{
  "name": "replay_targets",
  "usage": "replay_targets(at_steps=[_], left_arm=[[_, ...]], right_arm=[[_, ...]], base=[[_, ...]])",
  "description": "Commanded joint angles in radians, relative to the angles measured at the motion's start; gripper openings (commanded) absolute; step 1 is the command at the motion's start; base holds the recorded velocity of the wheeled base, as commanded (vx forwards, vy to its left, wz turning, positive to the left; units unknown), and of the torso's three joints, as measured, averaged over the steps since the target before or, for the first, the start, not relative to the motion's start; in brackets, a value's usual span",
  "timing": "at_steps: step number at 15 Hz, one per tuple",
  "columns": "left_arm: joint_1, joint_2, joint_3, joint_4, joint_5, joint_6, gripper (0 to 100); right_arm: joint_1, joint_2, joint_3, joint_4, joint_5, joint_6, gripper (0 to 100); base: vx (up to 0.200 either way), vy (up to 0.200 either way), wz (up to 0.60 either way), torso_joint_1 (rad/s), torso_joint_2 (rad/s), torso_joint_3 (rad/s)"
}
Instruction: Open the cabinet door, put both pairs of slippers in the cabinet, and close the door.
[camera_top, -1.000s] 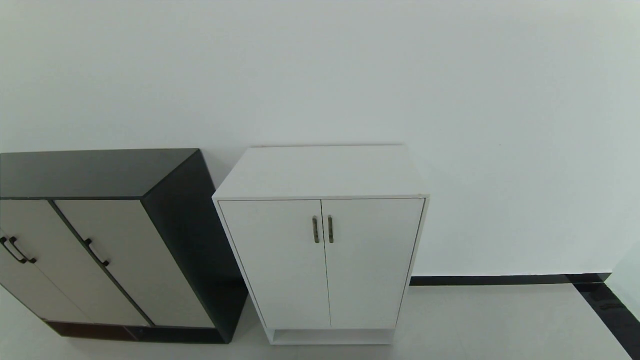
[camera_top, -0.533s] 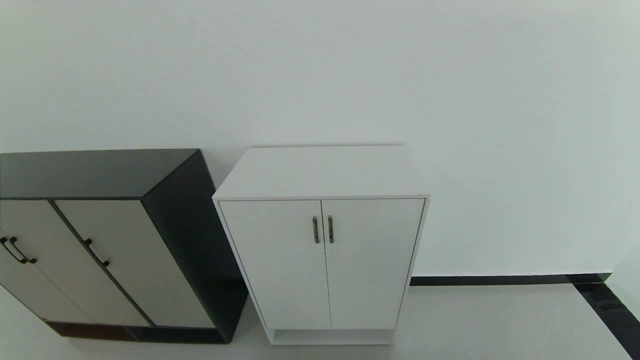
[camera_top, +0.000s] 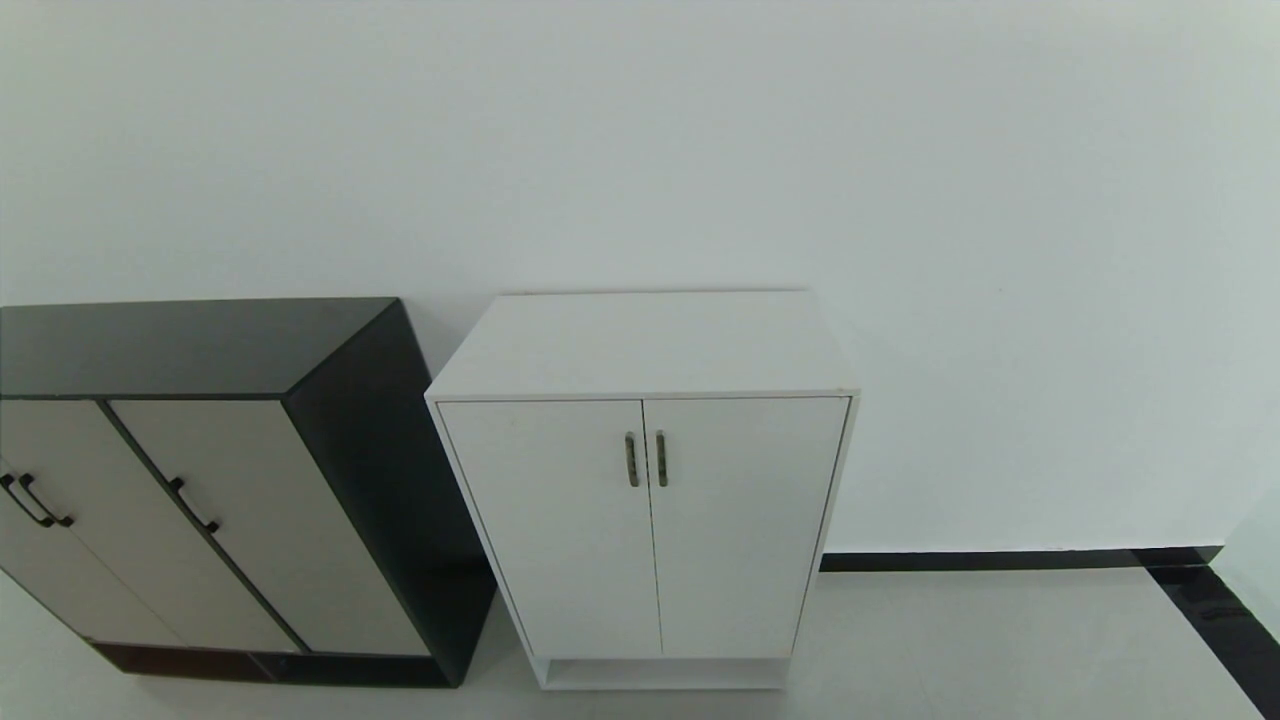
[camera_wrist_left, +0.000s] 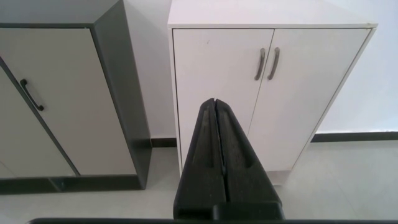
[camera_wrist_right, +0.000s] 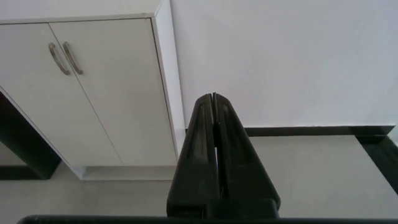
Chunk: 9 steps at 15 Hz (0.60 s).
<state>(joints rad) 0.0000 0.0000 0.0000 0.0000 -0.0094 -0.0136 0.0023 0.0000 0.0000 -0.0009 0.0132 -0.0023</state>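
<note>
A white two-door cabinet (camera_top: 640, 500) stands against the wall, both doors closed, with two metal handles (camera_top: 646, 459) side by side at the middle seam. The left wrist view faces the same cabinet (camera_wrist_left: 267, 87) from a short distance, and my left gripper (camera_wrist_left: 215, 102) is shut with nothing in it. My right gripper (camera_wrist_right: 214, 98) is also shut and holds nothing; it sits off to the right of the cabinet (camera_wrist_right: 93, 87), facing the wall and floor.
A black cabinet with three beige doors (camera_top: 200, 480) stands close on the white cabinet's left. A dark baseboard (camera_top: 1000, 560) runs along the wall to the right, above pale open floor (camera_top: 1000, 650).
</note>
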Motion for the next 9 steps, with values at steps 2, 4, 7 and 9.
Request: replay_targets(at_steps=[2,4,7,9], left_arm=[[0.000,0.000,0.000,-0.002,0.000,0.000,0],[0.000,0.000,0.000,0.000,0.000,0.000,0],[0.000,0.002,0.000,0.000,0.000,0.000,0],[0.000,0.000,0.000,0.000,0.000,0.000,0]], right_arm=[[0.001,0.000,0.000,0.001,0.001,-0.001,0],[0.001,0.000,0.000,0.001,-0.001,0.001,0],[-0.001,0.000,0.000,0.001,-0.001,-0.002,0],[0.001,0.000,0.000,0.001,-0.006,0.002,0]], base=[[0.000,0.000,0.00,0.000,0.00,0.000],[0.000,0.000,0.00,0.000,0.00,0.000],[0.000,0.000,0.00,0.000,0.00,0.000],[0.000,0.000,0.00,0.000,0.00,0.000]])
